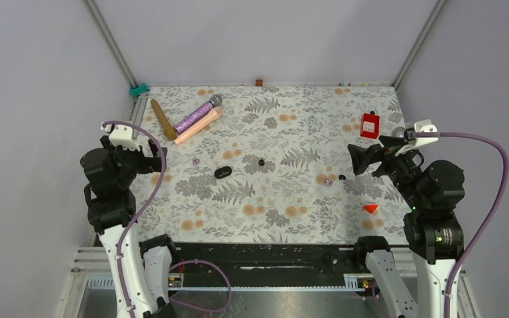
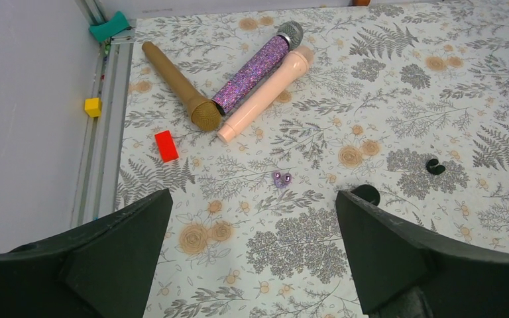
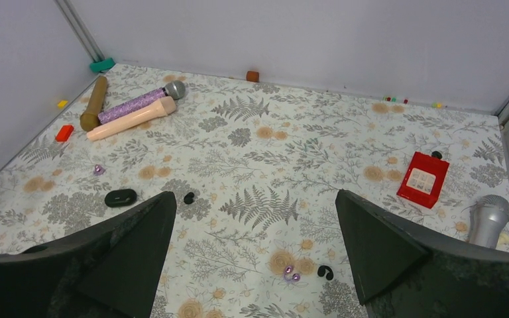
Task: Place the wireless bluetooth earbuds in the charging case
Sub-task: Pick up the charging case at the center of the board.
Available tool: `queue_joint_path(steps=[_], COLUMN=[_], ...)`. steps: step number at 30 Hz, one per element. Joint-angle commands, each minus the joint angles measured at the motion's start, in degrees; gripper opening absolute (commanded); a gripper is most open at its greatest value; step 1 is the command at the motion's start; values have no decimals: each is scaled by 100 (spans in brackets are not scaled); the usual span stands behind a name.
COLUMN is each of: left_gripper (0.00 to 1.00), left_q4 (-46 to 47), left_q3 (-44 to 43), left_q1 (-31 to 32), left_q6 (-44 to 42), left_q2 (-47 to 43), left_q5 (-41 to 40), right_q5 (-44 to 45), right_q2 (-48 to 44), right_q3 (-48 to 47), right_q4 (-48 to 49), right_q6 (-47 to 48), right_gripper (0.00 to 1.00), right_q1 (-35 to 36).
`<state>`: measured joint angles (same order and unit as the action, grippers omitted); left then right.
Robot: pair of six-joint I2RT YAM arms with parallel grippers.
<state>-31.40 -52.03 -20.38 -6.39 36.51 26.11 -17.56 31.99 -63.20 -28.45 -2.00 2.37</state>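
Precision: with left claw (image 2: 253, 199) released and empty, drop onto purple earbuds (image 2: 282, 177) just ahead of it, pinch one gently, released right claw (image 3: 252, 197) held clear

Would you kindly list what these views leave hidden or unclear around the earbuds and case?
The charging case: left wrist view, mostly behind a finger of the left gripper; elsewhere too small to tell if open.
The silver microphone: right wrist view, lower end behind a finger of the right gripper.
The purple earbuds: top view, mere specks, shape unreadable.
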Motion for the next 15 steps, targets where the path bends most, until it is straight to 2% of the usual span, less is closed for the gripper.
queue_joint_path(steps=[1, 15], left_gripper=[99, 99], left_q4=[309, 222], left_q3=[-89, -65], left_q1=[-62, -71], left_q6=[-36, -180], left_q2=[150, 143], left_q5=[380, 607], right_q5=[138, 408], right_q2=[-52, -41], right_q3=[24, 266], right_q4=[355, 617], right_q6=[69, 164], right_gripper=[98, 99], right_q1=[44, 42])
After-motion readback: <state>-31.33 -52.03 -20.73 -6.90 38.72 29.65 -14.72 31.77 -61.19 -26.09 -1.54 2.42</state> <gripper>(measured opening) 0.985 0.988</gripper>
